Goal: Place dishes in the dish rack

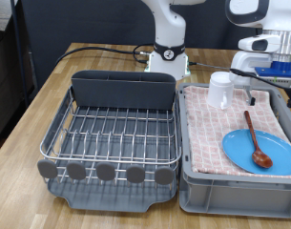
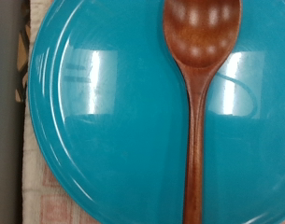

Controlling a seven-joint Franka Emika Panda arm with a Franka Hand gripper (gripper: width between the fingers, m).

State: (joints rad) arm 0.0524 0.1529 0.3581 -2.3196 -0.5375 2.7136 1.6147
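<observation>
In the exterior view we see a wooden worktop (image 1: 31, 114) carrying two things side by side. At the nine o'clock side stands the dish rack (image 1: 112, 134): a silver wire grid on a dark grey tray, with a tall grey compartment along its twelve o'clock edge and a row of round grey tabs along its six o'clock edge. We see no dish on its wires. Just beside it, at three o'clock, sits a grey bin (image 1: 221, 191) lined with pink checkered cloth (image 1: 212, 129). All three dishes lie in that bin. The small white cup (image 1: 220, 90) stands upside down near the bin's eleven o'clock corner. The light-blue plate (image 1: 277, 145) lies flat towards the bin's four o'clock corner. The reddish-brown wooden spoon (image 1: 257, 139) rests across the plate, its bowl on the plate towards six o'clock and its handle pointing to about twelve o'clock, out past the plate's rim over the cloth. The white arm base (image 1: 168, 48) stands beyond the rack at twelve o'clock. The gripper (image 1: 269, 59) hangs at the frame's two o'clock edge, above the far end of the bin and well apart from the rack; we cannot tell how the jaws stand.

In the wrist view the plate (image 2: 105, 112) fills nearly the whole frame, glossy with light reflections, and the spoon (image 2: 195, 112) lies on it, bowl and handle both in sight. A strip of checkered cloth (image 2: 35, 201) and a grey bin wall (image 2: 4, 112) show beside the plate. No fingers appear here.
</observation>
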